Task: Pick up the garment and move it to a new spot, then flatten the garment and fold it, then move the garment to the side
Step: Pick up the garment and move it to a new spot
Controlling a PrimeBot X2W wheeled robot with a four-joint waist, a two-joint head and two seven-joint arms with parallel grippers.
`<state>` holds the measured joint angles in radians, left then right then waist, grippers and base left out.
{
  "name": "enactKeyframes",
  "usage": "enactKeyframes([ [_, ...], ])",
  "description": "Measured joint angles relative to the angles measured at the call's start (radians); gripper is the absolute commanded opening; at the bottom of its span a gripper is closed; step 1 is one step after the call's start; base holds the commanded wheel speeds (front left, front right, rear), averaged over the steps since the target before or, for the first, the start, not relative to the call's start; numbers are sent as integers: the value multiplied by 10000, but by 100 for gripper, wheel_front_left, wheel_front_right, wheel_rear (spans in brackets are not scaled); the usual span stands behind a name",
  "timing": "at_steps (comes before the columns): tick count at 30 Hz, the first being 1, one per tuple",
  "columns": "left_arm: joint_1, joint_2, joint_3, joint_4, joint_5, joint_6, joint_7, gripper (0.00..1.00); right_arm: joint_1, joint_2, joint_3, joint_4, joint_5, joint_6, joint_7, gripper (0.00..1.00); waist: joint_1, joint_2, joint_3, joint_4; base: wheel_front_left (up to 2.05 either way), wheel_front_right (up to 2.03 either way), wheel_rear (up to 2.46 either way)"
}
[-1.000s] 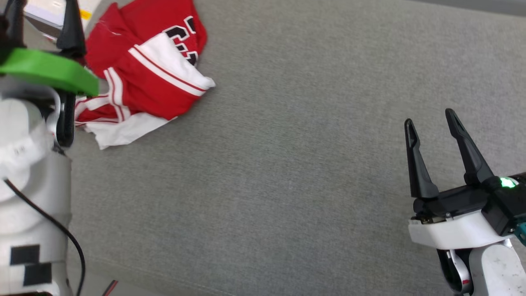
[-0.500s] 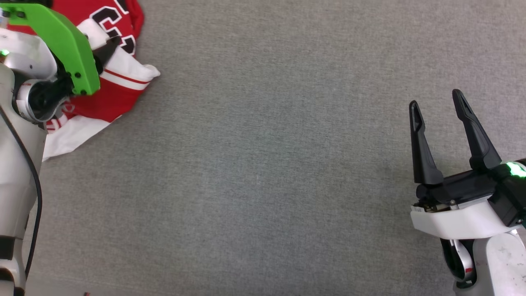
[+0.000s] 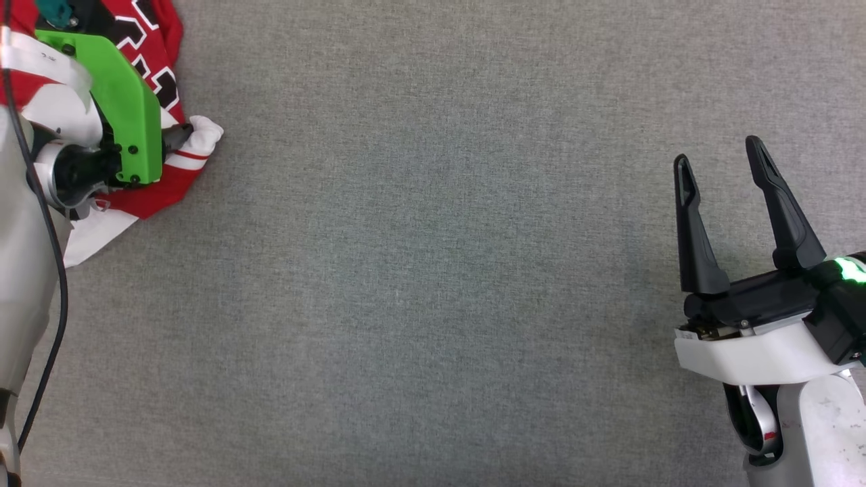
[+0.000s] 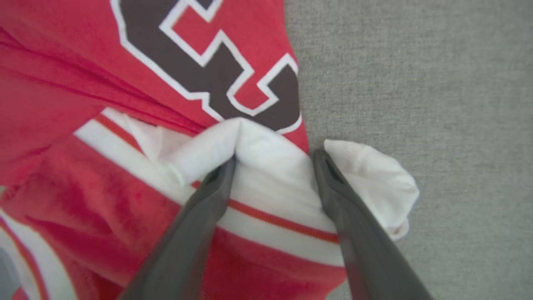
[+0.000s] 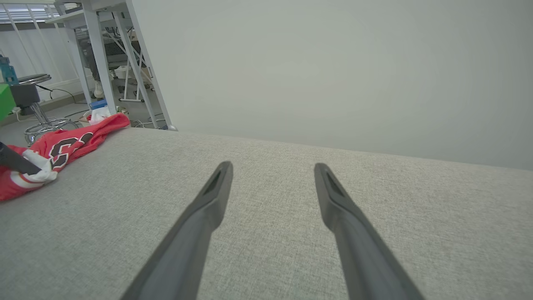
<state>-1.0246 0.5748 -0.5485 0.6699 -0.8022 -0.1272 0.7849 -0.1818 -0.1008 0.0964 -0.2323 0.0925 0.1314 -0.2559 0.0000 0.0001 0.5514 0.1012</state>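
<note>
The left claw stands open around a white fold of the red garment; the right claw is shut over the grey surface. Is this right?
No: the right claw is open, as the right wrist view shows. The left claw does straddle a white fold of the garment.

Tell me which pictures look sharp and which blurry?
Head view: sharp, evenly lit, no glare on the grey surface. Left wrist view: the garment looks soft, the left gripper blurrier near the bottom edge. Right wrist view: the right gripper blurs likewise.
</note>
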Motion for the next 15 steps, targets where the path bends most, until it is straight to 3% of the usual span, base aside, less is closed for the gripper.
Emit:
enactKeyframes([
  [1, -9, 10, -157, 27, 0, 2, -75, 0, -2, 10, 6, 15, 0, 0, 0, 100, 0, 0, -50, 0, 0, 0, 0],
  [5, -18, 31, -600, 98, -104, 4, -456, 0, 4, 52, 2, 71, 15, 0, 0, 100, 0, 0, -334, 39, 0, 0, 0],
  [15, -494, 433, -2006, -1026, 226, -6, -2763, 0, 410, 311, -13, 272, 117, 0, 0, 100, 0, 0, -1496, 305, 0, 0, 0],
])
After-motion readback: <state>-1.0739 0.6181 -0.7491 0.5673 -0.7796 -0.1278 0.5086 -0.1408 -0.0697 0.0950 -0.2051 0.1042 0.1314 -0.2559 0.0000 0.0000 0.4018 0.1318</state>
